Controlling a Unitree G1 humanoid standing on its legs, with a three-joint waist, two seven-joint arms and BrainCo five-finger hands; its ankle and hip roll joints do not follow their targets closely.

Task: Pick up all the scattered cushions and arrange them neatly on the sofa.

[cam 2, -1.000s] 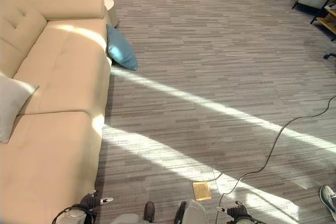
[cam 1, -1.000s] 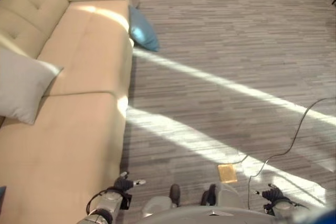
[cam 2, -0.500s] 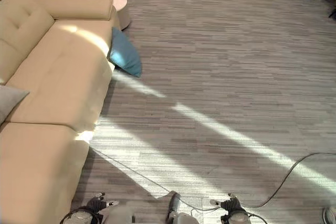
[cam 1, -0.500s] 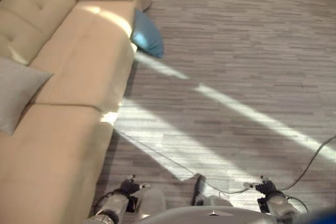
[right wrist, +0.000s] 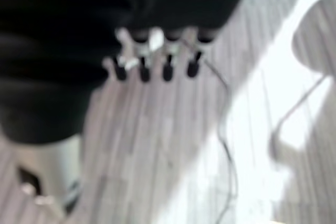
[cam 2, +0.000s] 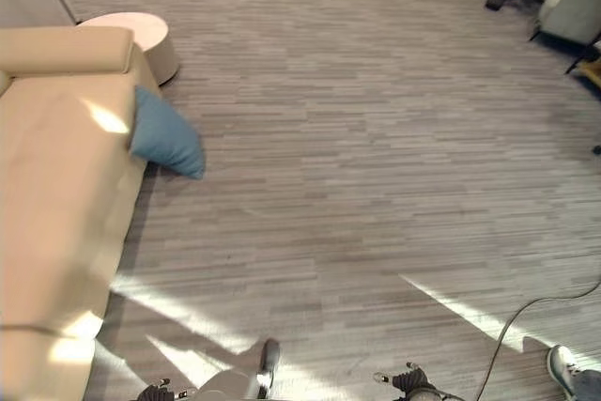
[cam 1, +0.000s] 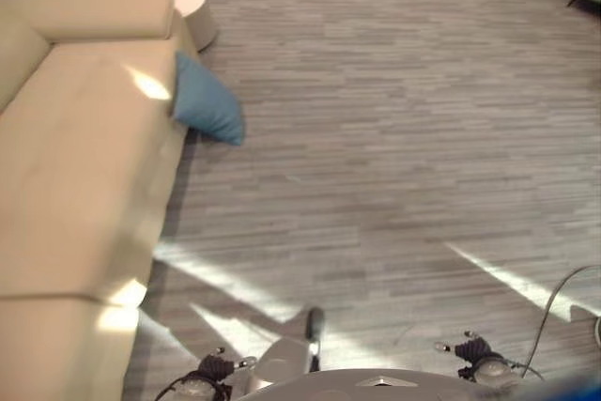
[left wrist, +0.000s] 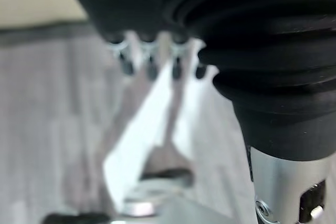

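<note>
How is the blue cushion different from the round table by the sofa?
The blue cushion is blue; the round table is pale. The cushion leans tilted against the sofa's front side; the table stands flat beyond the sofa's armrest end. The cushion looks soft with pointed corners; the table is round. Both stand on the floor.

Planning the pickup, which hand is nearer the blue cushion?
The left hand, on the sofa side; the right hand is farther from the cushion.

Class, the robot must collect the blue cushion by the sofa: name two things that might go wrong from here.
1. The blue cushion leans on the sofa front, on the floor; a poor grasp may topple it.
2. Both hands, left hand and right hand, hang low and far from it; a reach from here may fall short.
</note>
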